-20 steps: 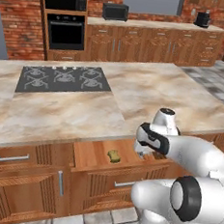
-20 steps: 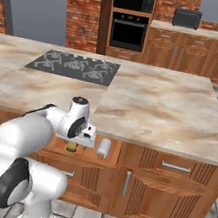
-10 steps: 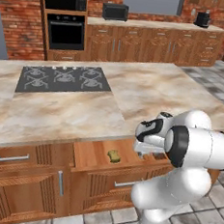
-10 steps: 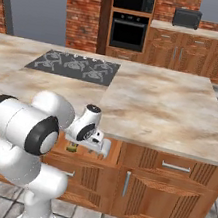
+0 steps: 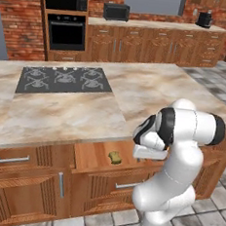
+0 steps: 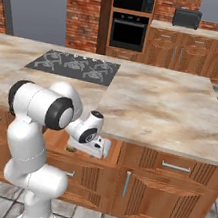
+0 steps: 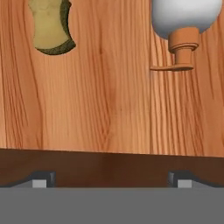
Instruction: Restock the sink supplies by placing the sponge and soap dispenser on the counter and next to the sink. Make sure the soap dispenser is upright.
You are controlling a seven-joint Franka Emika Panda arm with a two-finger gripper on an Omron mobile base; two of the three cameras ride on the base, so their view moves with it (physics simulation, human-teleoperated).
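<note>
The end effector (image 7: 112, 177) is hanging over an open wooden drawer (image 5: 98, 155), its two dark finger tips (image 7: 43, 178) standing wide apart at the bottom of the hand view with nothing between them. In the hand view the sponge (image 7: 50, 26) is lying on the drawer floor ahead of the end effector and off to the left side of that picture, its yellow-olive body running out past the top edge. The soap dispenser (image 7: 183, 24) is lying ahead and to the right side of that picture, flat on its side on the wood, its pale rounded body cut by the top edge and its tan pump top pointing back toward the end effector. The two things are lying well apart from each other, and neither is touching the finger tips.

In the left base view the sponge (image 5: 114, 157) is showing as a small yellow piece in the drawer, just beside the white hand to its left. The drawer is standing pulled out from under the marbled surface (image 5: 136, 95) that is carrying the black hob (image 5: 64, 79). In the right base view the hand (image 6: 92, 143) is reaching down into the same drawer, in front of the brown cabinet fronts (image 6: 167, 192)
</note>
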